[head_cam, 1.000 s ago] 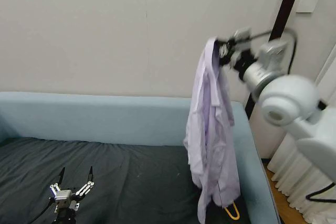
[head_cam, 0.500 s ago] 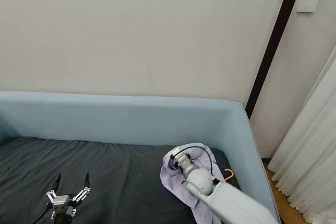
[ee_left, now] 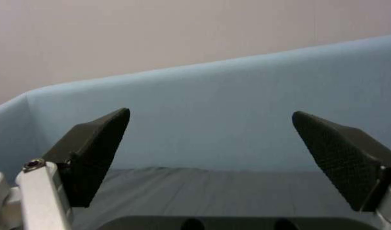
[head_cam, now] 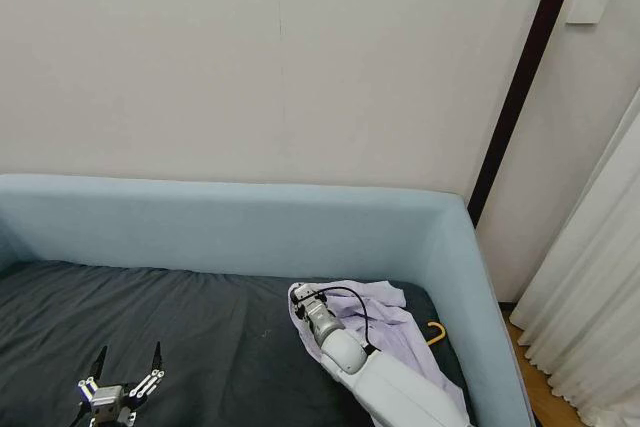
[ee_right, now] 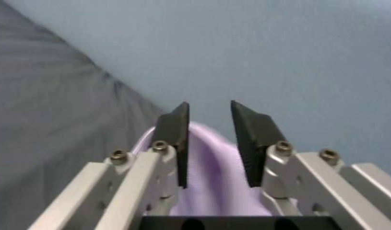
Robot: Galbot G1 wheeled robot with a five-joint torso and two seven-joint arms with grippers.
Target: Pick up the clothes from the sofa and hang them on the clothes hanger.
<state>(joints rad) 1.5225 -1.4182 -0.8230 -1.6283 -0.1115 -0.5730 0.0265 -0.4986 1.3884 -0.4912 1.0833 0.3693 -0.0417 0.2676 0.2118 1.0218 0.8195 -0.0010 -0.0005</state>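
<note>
Right claw down low on the sofa, its tips at the far left edge of the lavender shirt. The rest of the shirt lies crumpled behind the claw, spread along the arm toward the sofa's right armrest. In the right wrist view the claw is drawn nearly closed, with only a narrow gap between the black pads, and a raised fold of the shirt shows beyond them, not pinched between them. Under the claw is the dark grey seat cover; ahead of it, the pale blue backrest. A yellow hanger hook pokes out from the far side of the shirt, well behind the claw, near the armrest. Left claw sits low over the seat cover, well apart from the shirt and to the right claw's left. Its fingers are spread wide with nothing between them — the left wrist view shows the claw with bare backrest in the gap.
</note>
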